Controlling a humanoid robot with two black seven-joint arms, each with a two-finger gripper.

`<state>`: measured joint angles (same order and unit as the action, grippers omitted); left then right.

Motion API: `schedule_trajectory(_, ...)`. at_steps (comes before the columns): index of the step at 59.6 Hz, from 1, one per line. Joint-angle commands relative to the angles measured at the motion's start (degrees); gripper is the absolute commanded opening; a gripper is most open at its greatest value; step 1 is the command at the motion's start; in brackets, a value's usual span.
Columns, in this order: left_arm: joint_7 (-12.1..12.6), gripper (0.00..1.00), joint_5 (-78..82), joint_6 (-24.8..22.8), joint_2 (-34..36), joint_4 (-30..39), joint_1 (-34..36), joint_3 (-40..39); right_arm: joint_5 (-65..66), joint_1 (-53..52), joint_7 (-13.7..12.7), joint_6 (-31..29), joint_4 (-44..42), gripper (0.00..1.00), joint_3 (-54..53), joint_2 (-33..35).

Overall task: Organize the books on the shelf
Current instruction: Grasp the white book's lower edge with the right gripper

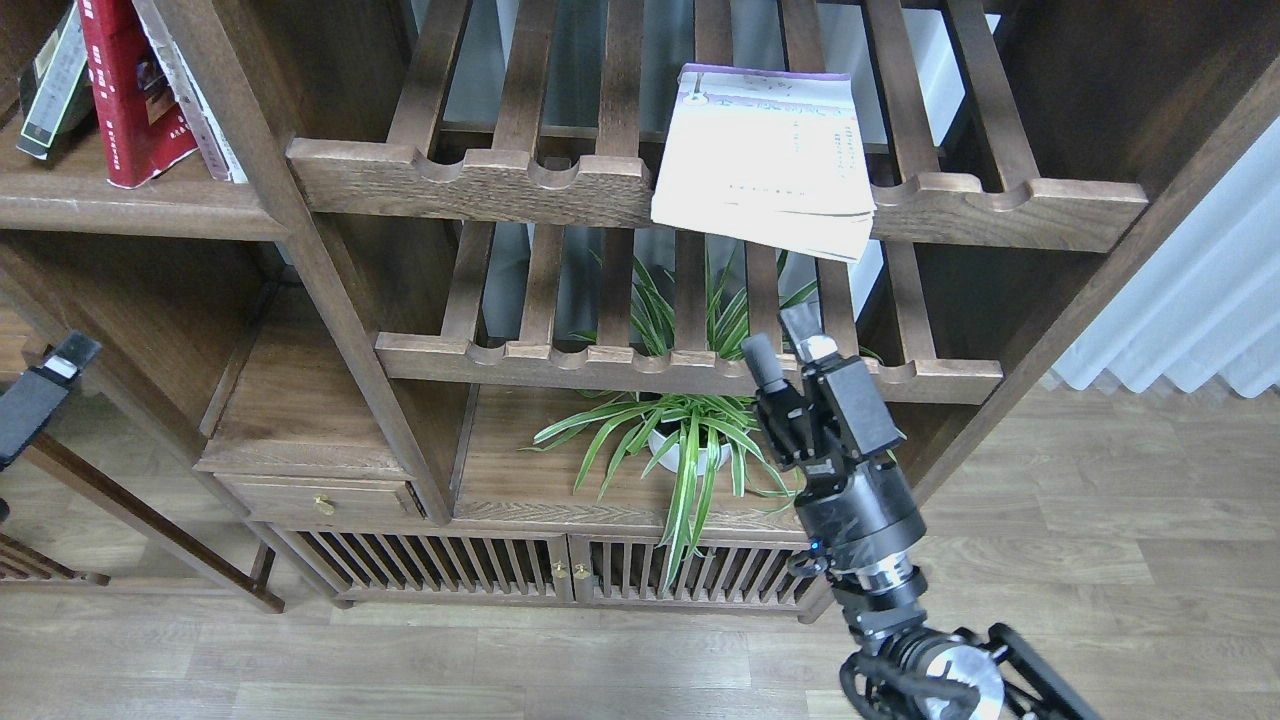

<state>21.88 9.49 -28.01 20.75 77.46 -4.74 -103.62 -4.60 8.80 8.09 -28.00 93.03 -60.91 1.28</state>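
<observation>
Barely in view at the far left edge, the left gripper [62, 357] shows only one dark tip with a pale pad, so whether it is spread or closed cannot be told.

Top left, the shelf [120, 205], a flat dark board with a thick rounded front edge, holds a grey-black book [50, 85], a red book [128, 90] and a thin white book [190, 95]. All three stand on end, long axes roughly vertical and leaning, tops cut off by the frame.

Further right, the cream-white book [765, 160] lies flat on the upper slatted rack [480, 180], purple band at the far edge, long axis running front to back. Its near edge overhangs the scalloped rail, pages fanned slightly.

Below, a spider plant [700, 440] sits in a white pot on the lower wooden deck, leaves spilling over the front.

Right of the plant, the right gripper [788, 352] points upward in front of the lower slatted rack [560, 360], fingers wide apart, holding nothing, well below the cream-white book.
</observation>
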Motion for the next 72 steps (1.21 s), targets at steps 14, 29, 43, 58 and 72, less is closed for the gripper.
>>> schedule_trajectory(14,0.0,1.0,0.0,0.01,0.08,-0.74,-0.01,-0.18,2.31,-2.47,-0.01,0.0,-0.04,0.84,-0.53,-1.28)
schedule_trajectory(29,0.09,1.0,0.0,0.01,0.08,-0.74,0.08,-0.09,2.14,-3.52,0.26,0.0,-0.31,0.88,-2.37,-1.28)
schedule_trajectory(43,0.09,1.0,0.0,0.01,0.08,-0.74,0.08,0.0,2.31,-6.6,0.08,0.0,-0.31,0.88,-2.55,-1.28)
schedule_trajectory(58,0.09,1.0,0.0,0.01,0.08,-0.82,0.08,0.0,2.31,-8.89,0.26,0.0,-0.57,0.88,-2.55,-1.28)
schedule_trajectory(72,0.09,1.0,0.0,0.01,-0.01,-1.35,0.34,0.0,2.31,-8.54,0.43,0.0,-1.36,0.88,-2.64,-1.28)
